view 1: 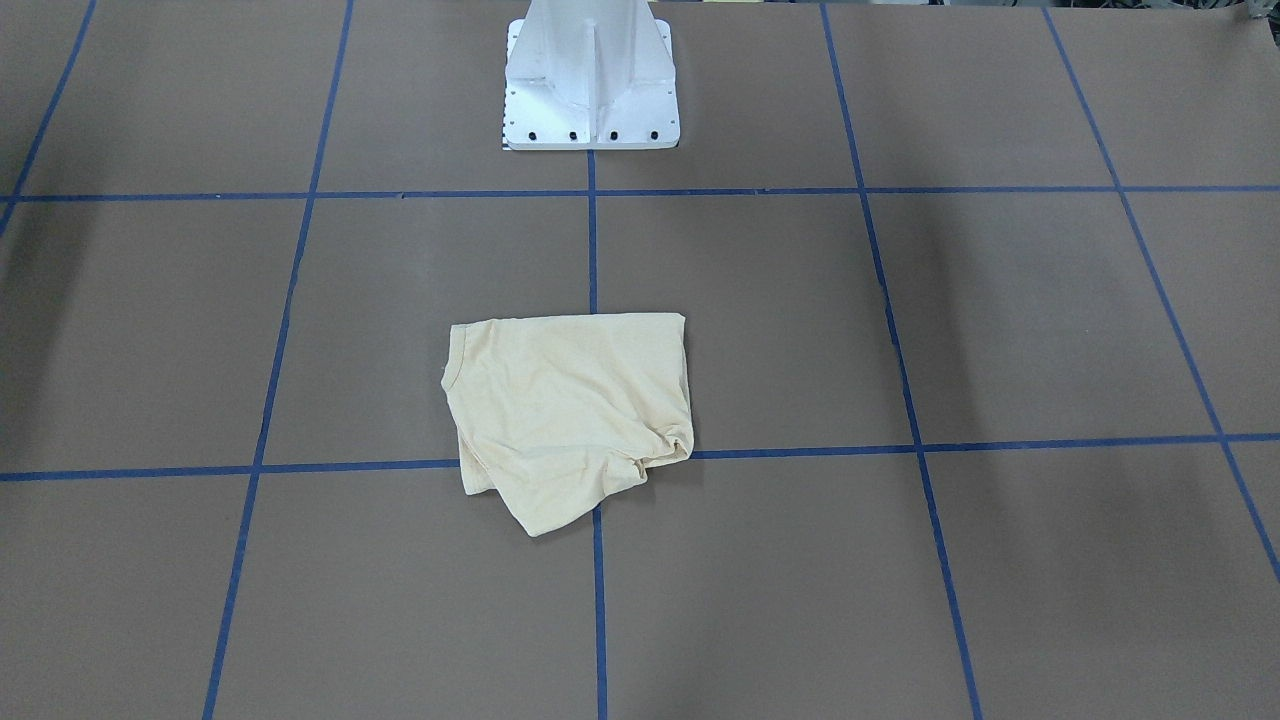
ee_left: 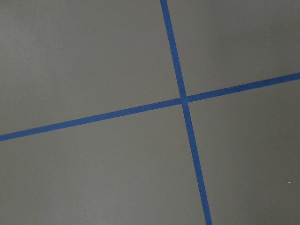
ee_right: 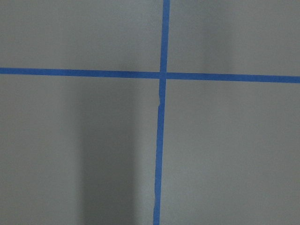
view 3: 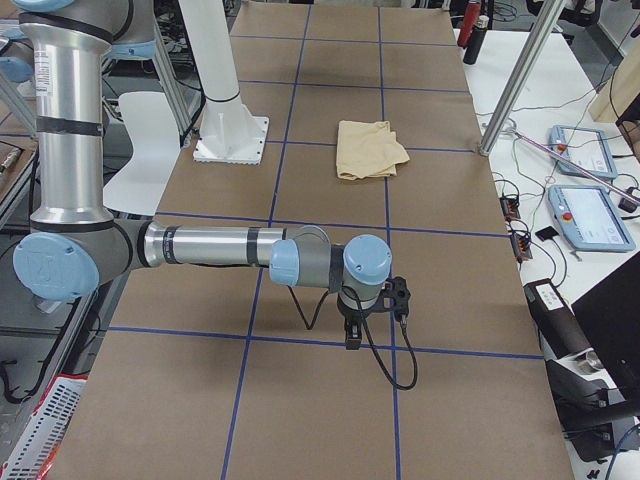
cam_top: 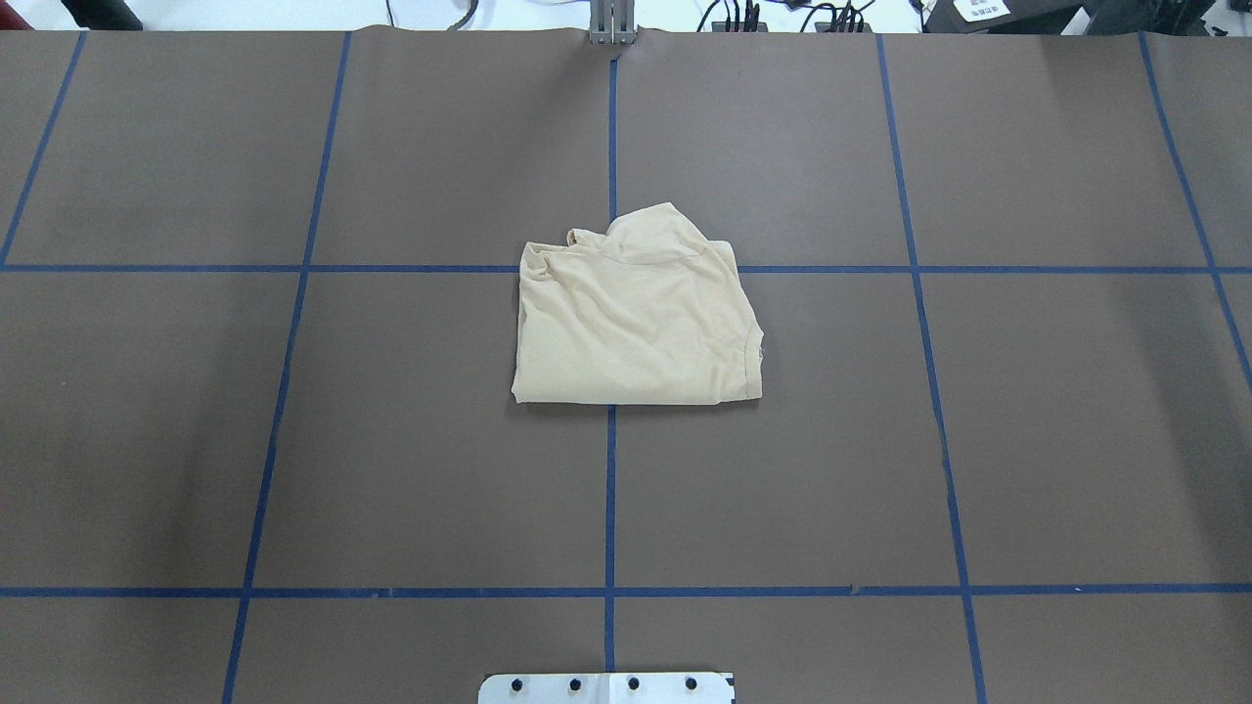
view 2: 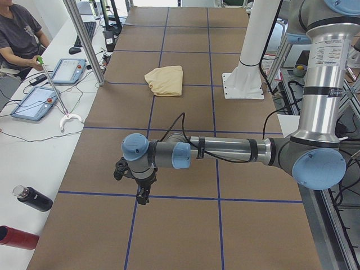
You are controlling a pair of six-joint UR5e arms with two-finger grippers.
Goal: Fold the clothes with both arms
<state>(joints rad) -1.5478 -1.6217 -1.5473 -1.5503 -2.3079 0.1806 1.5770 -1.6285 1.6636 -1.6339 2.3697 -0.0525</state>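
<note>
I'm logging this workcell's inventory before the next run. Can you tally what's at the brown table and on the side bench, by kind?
T-shirt: 1
Robot arms: 2 (left arm, right arm)
White pedestal: 1
Touchscreen pendants: 2
Bottles: 2 (black bottle, red bottle)
Total: 8
</note>
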